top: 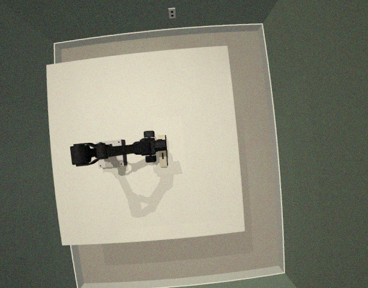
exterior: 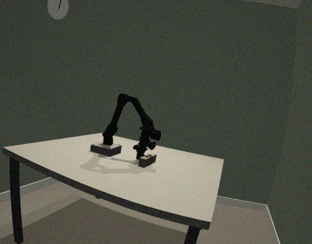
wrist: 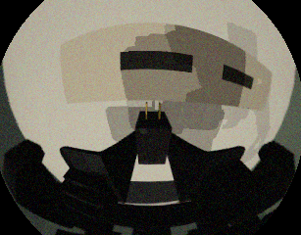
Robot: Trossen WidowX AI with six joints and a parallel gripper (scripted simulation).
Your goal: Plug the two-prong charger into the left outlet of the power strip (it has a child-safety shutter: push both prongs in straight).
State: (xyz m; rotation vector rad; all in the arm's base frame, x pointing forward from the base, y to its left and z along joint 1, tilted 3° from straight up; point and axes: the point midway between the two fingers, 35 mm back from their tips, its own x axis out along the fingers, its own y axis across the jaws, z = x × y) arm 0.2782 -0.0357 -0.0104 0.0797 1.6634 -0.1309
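Black boxy two-prong charger (wrist: pixel 153 138) pinched in part-closed black claw (wrist: pixel 152 132) (exterior: pixel 140 154), prongs toward long beige power strip (wrist: pixel 93 73) (exterior: pixel 147 160) (top: pixel 162 162), prob. so both enter straight; not plugged in yet

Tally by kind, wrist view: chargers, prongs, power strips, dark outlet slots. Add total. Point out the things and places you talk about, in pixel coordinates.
Chargers: 1, the black charger (wrist: pixel 153 142)
Prongs: 2, the gold prongs (wrist: pixel 146 111)
Power strips: 1, the beige power strip (top: pixel 162 162) (exterior: pixel 148 160) (wrist: pixel 93 69)
Dark outlet slots: 2, the dark slots (wrist: pixel 156 62)
Total: 6

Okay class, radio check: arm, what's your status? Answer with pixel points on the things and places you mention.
Gripper (wrist: pixel 152 132) shut on charger (wrist: pixel 153 138). Prongs (wrist: pixel 146 111) bare, not plugged in. Power strip (top: pixel 162 163) (exterior: pixel 148 160) (wrist: pixel 93 73) on table; nothing seen blocking, shutters can't be made out.
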